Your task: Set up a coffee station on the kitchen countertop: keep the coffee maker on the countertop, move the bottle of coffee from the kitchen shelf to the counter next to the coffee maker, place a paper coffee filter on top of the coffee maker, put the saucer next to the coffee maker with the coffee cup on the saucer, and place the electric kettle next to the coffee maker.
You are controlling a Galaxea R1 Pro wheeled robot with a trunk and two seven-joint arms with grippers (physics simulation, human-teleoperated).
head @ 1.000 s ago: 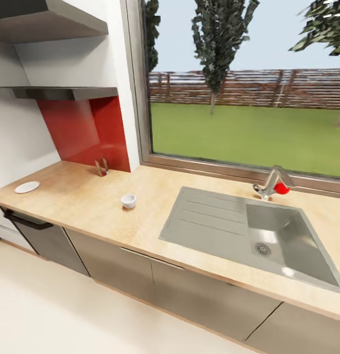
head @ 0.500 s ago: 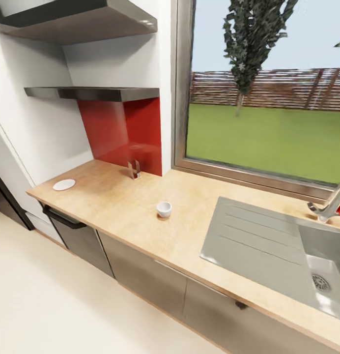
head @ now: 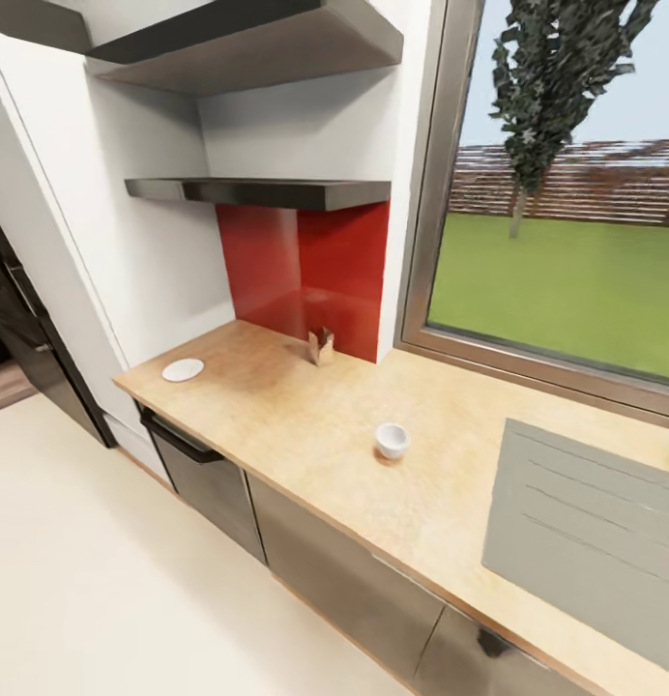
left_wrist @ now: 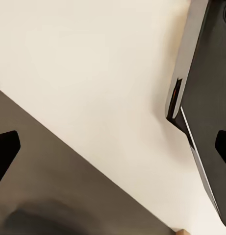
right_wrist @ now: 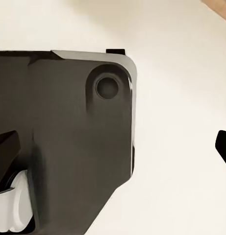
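A small white coffee cup (head: 392,440) stands upright on the wooden countertop (head: 305,416), about midway between its front and back edges. A white saucer (head: 183,369) lies at the counter's far left end, well apart from the cup. A small brown folded paper thing (head: 322,345) stands by the red backsplash (head: 305,275). Two dark shelves (head: 267,191) hang above it; I see their undersides and nothing on them. My left gripper (left_wrist: 113,149) is open over the pale floor. My right gripper (right_wrist: 114,149) is open above my dark base, holding nothing.
A grey sink drainboard (head: 586,541) takes the counter's right part under a large window (head: 567,261). A dishwasher with a black handle (head: 185,445) sits below the saucer. A tall dark appliance (head: 25,338) stands at the far left. Pale floor (head: 112,580) lies open before the cabinets.
The head camera has swung left: the whole picture shifted right, the sink basin and faucet left the frame, and the dark appliance came in. Cup and saucer stay put.
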